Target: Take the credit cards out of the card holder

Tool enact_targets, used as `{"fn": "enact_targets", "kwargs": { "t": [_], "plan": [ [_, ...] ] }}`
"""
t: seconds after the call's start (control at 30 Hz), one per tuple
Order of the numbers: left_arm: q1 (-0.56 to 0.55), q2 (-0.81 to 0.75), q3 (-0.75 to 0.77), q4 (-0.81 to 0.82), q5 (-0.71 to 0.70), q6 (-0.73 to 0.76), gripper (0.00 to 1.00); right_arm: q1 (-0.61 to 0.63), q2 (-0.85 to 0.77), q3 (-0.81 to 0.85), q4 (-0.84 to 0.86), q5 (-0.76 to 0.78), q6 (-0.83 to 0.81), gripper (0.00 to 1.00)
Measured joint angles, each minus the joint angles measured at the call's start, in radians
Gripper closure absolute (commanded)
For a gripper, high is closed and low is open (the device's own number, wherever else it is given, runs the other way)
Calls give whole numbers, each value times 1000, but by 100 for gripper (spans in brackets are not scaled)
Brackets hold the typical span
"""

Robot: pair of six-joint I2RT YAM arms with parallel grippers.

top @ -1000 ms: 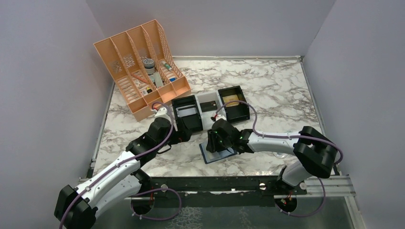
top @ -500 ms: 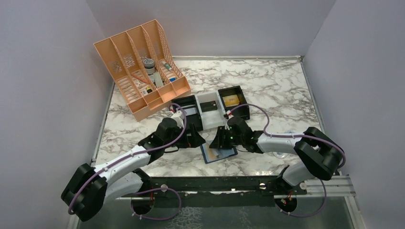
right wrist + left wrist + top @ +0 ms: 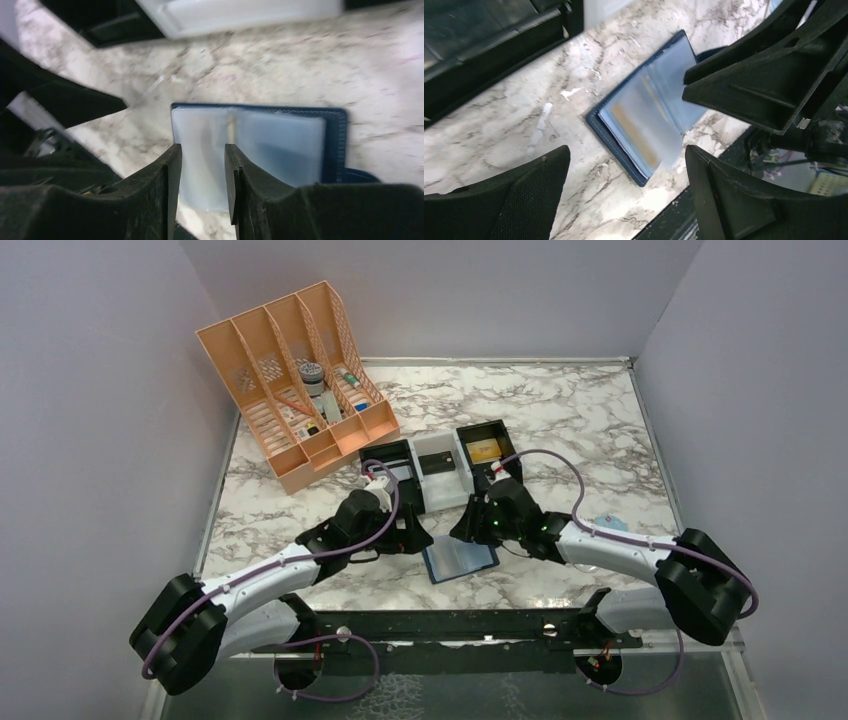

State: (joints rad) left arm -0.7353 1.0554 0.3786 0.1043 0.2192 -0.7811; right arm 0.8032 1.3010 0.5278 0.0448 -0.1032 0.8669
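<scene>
1. The card holder [image 3: 460,560] lies open near the middle of the counter's [image 3: 570,410] near edge.
2. The left fingers [image 3: 734,200] are wide apart above it.
3. The right fingers [image 3: 150,200] have a small gap and hold nothing.

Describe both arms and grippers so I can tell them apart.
Both arms match: the left arm and right arm have white links, bulky black joints and a looping purple cable. The left gripper and right gripper each have two black wedge-shaped fingers.
</scene>
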Motion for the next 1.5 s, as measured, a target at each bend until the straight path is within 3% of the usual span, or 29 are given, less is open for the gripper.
{"fn": "enact_targets", "kwargs": {
  "t": [0.3,0.57,0.7,0.9,1.17,1.5],
  "plan": [
    [0,-8,53,-85,-76,47,12,0,9,106,-298,301,-114,58],
    [0,-44,53,-139,-174,23,10,12,-107,82,-211,185,-230,43],
    [0,-128,53,-190,-258,-6,9,106,-5,117,-198,179,-245,37],
    [0,-261,52,-270,-360,-38,7,220,166,233,-218,219,-251,36],
    [0,-300,52,-324,-411,-43,7,274,328,351,-320,340,-225,36],
    [0,-271,52,-324,-411,-42,7,268,293,298,-280,344,-187,59]
  ]
}}
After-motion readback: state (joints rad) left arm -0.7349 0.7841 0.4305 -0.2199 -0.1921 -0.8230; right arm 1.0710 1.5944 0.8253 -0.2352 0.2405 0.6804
